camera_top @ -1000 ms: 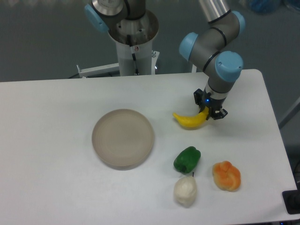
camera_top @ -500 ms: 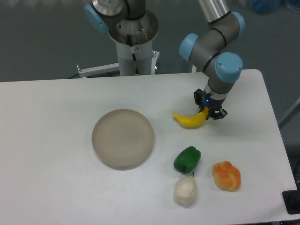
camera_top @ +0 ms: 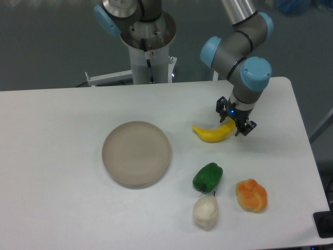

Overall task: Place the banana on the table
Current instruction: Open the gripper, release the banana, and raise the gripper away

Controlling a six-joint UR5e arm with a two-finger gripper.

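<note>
The yellow banana lies on the white table, right of the plate. My gripper is low over the banana's right tip, its two dark fingers on either side of that tip. The jaws look a little apart, but I cannot tell whether they still press on the banana. The banana's right end is partly hidden by the fingers.
A round beige plate sits left of the banana. A green pepper, a white garlic-like piece and a lumpy orange fruit lie in front of it. The table's right edge is close to my arm.
My gripper and wrist have hardly moved. The banana has barely moved and rests in about the same place.
</note>
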